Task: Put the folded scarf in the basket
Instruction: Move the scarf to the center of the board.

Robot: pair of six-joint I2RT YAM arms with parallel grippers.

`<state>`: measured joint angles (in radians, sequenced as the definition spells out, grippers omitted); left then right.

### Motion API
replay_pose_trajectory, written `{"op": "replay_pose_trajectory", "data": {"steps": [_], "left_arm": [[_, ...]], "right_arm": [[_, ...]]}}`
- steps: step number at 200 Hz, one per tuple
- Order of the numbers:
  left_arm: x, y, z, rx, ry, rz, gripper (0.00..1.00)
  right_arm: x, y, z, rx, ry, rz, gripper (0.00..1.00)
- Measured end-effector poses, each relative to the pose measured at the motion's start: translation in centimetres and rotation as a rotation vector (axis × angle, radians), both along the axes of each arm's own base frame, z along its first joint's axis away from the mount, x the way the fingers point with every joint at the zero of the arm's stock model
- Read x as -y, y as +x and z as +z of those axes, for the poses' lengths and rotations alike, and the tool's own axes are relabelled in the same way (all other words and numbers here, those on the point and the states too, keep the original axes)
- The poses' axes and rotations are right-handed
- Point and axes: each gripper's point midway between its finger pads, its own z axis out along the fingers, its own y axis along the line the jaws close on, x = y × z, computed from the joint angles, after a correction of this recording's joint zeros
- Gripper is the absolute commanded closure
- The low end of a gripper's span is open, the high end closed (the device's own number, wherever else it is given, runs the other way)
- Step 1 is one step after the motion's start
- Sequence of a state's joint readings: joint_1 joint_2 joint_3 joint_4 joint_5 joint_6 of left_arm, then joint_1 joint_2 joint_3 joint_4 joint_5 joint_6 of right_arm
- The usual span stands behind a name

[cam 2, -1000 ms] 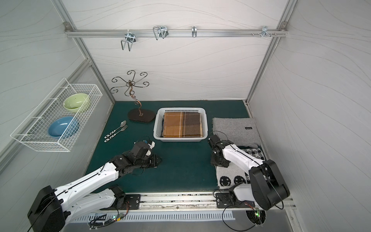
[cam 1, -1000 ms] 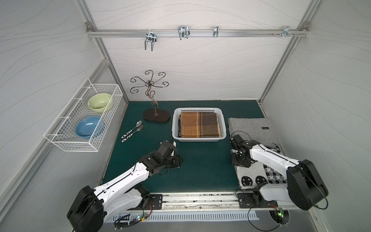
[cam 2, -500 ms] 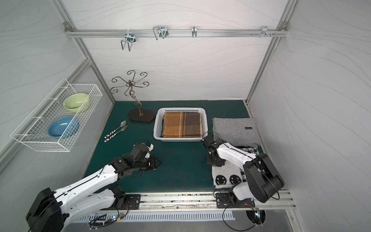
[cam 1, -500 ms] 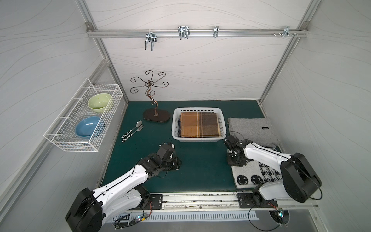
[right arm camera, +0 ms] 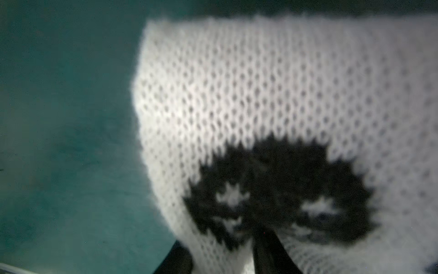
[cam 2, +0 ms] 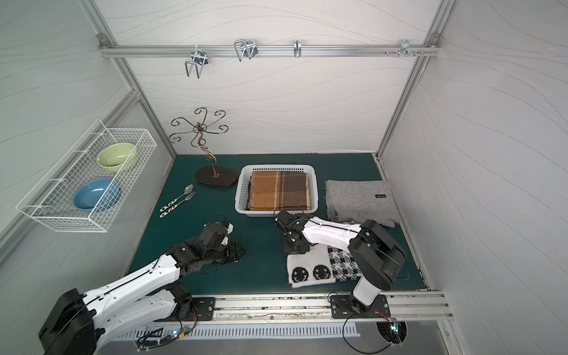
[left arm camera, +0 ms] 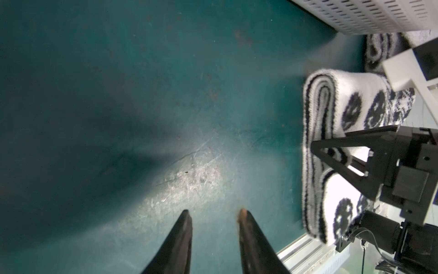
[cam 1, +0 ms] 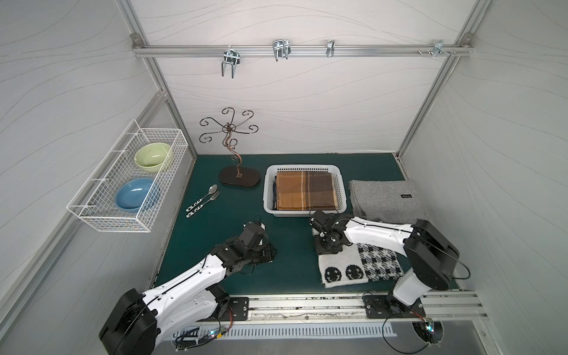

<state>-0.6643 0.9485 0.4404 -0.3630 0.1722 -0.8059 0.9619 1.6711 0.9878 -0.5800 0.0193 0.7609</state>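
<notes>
The white basket (cam 1: 302, 167) (cam 2: 278, 167) stands at the back middle of the green mat with a brown plaid scarf (cam 1: 304, 190) lying flat in it. A folded black-and-white knitted scarf (cam 1: 359, 264) (cam 2: 322, 267) (left arm camera: 327, 99) (right arm camera: 260, 95) lies on the mat at the front right. My right gripper (cam 1: 326, 250) (cam 2: 295, 250) (right arm camera: 222, 249) is at its far left corner, shut on the knit, one finger above and one below. My left gripper (cam 1: 270, 252) (cam 2: 238, 252) (left arm camera: 214, 211) hangs open and empty low over bare mat, left of that scarf.
A folded grey scarf (cam 1: 384, 199) lies right of the basket. A scrolled metal stand (cam 1: 238, 178) and a spoon and fork (cam 1: 204, 199) are left of it. A white wire rack (cam 1: 129, 184) with two bowls hangs on the left wall.
My right gripper has moved left, dragging the black-and-white scarf along by its far left corner, and its jaws have worked on the edge. The left arm has barely moved.
</notes>
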Motion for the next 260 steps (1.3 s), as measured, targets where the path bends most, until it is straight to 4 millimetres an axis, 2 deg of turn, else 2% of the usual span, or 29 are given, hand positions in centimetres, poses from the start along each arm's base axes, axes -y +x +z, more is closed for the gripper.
{"op": "replay_pose_trajectory", "data": {"steps": [28, 42, 58, 85, 122, 142, 169, 188, 209, 260], "left_arm": [[0.1, 0.3, 0.2, 0.008, -0.012, 0.015, 0.62], [0.1, 0.4, 0.4, 0.014, -0.017, 0.021, 0.61], [0.2, 0.5, 0.3, 0.017, -0.024, 0.026, 0.59], [0.9, 0.2, -0.3, 0.006, -0.016, 0.010, 0.55], [4.1, 0.3, -0.2, 0.025, -0.113, -0.022, 0.49], [5.6, 0.2, -0.2, 0.048, -0.131, -0.043, 0.46], [7.1, 0.4, -1.1, 0.044, -0.135, -0.060, 0.43], [7.9, 0.4, -2.3, 0.027, -0.129, -0.065, 0.41], [8.9, 0.2, -3.3, 0.025, -0.122, -0.075, 0.40], [13.4, 0.1, -3.1, 0.058, -0.159, -0.133, 0.38]], "right_arm": [[-4.1, -0.3, 0.9, 0.012, 0.065, 0.064, 0.44], [-5.1, -0.3, 1.4, 0.019, 0.097, 0.079, 0.43], [-5.2, -0.5, 2.0, 0.028, 0.141, 0.080, 0.41], [-2.7, -0.4, 4.2, 0.063, 0.211, 0.042, 0.41], [1.2, 0.3, 9.2, 0.180, 0.328, -0.025, 0.41], [3.9, 0.2, 10.3, 0.226, 0.364, -0.069, 0.40], [7.0, -0.3, 10.0, 0.242, 0.368, -0.123, 0.41], [8.3, -0.6, 9.6, 0.246, 0.366, -0.146, 0.41], [8.8, -0.9, 9.2, 0.244, 0.361, -0.145, 0.40], [9.0, -1.6, 7.5, 0.204, 0.345, -0.133, 0.41]]}}
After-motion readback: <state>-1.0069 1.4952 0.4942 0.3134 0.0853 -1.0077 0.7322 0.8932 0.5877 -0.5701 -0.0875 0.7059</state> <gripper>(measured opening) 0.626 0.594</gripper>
